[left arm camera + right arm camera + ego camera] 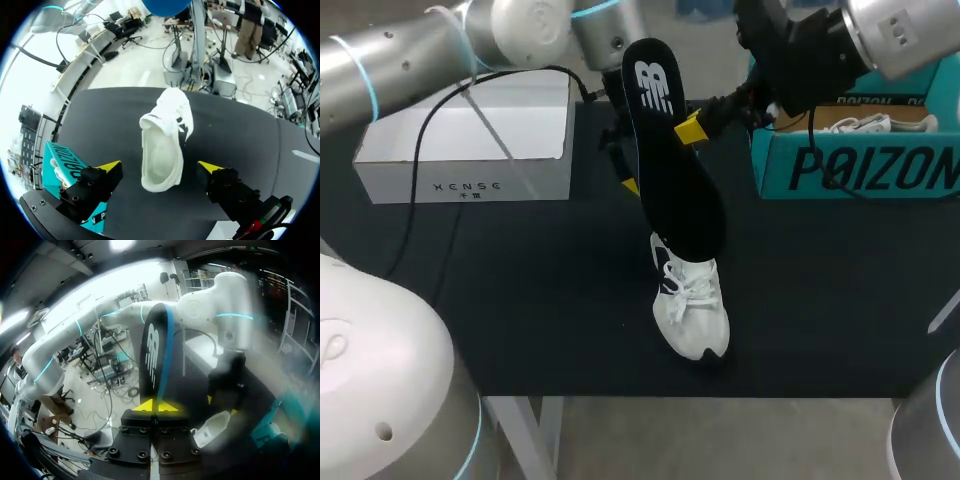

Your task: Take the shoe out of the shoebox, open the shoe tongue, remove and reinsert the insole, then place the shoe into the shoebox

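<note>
A long black insole (675, 170) with a white logo hangs upright in the air, and my right gripper (688, 128) is shut on its edge. In the right wrist view the insole (155, 355) rises from between the closed yellow tips (157, 405). Below it the white shoe (690, 305) stands on the black table, toe towards the front edge. My left gripper (628, 170) hangs just behind the insole, partly hidden by it. In its own view the left gripper (160, 166) is open and holds nothing, high above the shoe (162, 145), whose mouth gapes open.
The teal shoebox (850, 165) stands at the back right with another white shoe (860, 123) inside; it also shows beside the left finger (70, 172). A white box (470, 140) sits at the back left. Black cables trail across the table's left part.
</note>
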Controlling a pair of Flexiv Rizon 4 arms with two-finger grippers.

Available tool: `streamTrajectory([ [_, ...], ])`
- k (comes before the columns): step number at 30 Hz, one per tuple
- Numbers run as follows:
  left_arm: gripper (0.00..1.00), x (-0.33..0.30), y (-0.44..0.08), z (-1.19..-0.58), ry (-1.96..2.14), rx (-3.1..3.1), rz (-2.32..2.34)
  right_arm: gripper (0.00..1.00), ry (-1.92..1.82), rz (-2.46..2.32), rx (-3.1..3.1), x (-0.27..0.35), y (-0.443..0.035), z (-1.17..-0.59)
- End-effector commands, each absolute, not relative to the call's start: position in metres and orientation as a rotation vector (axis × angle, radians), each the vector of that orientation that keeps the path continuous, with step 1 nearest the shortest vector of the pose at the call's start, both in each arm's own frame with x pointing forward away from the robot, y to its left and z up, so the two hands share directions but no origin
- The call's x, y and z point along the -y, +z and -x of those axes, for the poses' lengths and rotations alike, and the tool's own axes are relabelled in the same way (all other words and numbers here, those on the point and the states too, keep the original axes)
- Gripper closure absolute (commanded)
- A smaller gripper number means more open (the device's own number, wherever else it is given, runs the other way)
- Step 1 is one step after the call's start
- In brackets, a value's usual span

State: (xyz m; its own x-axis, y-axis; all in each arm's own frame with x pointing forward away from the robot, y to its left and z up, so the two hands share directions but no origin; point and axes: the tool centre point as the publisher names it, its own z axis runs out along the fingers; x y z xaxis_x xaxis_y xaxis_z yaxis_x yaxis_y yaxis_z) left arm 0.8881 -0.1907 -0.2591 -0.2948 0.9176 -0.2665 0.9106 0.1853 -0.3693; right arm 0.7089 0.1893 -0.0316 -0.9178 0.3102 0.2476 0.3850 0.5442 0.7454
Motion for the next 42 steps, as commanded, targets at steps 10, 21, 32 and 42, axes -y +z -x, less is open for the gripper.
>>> streamTrajectory([
  [10, 0.0, 0.147, -0.262, -0.864, 2.178, 2.682, 1.587, 1.0, -1.326, 0.608, 2.684, -0.192, -0.032, -0.71],
  [21, 0.0, 0.147, -0.262, -0.864, 2.178, 2.682, 1.587, 1.0, -1.326, 0.608, 2.684, -0.192, -0.032, -0.71],
  [32, 0.0, 0.147, -0.262, -0.864, 2.178, 2.682, 1.587, 1.0, -1.326, 0.608, 2.684, -0.192, -0.032, -0.71],
  [42, 0.0, 0.158, -0.257, -0.852, 2.372, 2.6, 1.823, 1.0, -1.326, 0.608, 2.684, -0.192, -0.032, -0.71],
])
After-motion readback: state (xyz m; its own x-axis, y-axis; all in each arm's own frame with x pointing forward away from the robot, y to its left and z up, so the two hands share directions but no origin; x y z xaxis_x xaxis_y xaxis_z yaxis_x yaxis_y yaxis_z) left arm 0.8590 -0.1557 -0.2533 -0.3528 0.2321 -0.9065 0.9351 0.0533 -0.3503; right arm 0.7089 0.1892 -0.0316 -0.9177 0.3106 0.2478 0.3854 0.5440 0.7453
